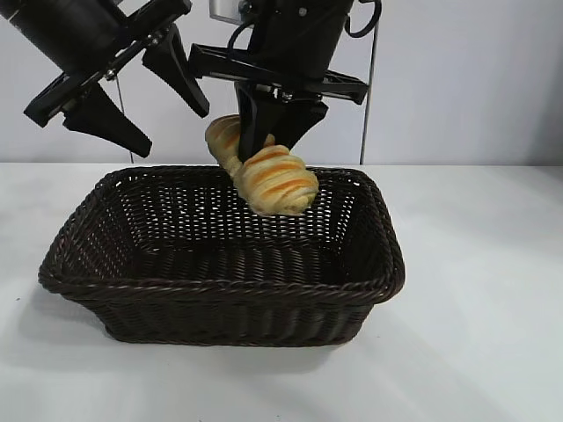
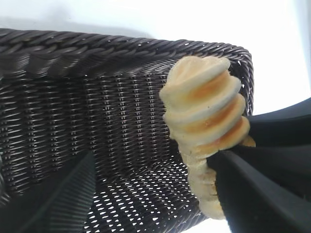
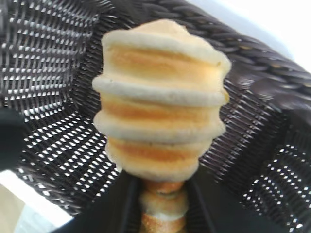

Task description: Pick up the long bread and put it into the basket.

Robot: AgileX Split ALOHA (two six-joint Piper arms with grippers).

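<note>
The long bread (image 1: 268, 178) hangs slantwise from my right claw (image 1: 278, 132), its free ridged end lowest and over the open mouth of the basket (image 1: 220, 294), so that a release would drop it inside, not on the rim. My right claw's two dark fingers flank the loaf around its middle; whether they yet pinch it or have begun to part I cannot tell, for the bread sits between them with no clear gap. Directly beneath this claw lies the basket floor, with the braided rim to every side. My left claw (image 1: 114, 83) hangs beside and above, spread and empty, clear of the drop. The basket rests on the white surface (image 1: 493, 290).
</note>
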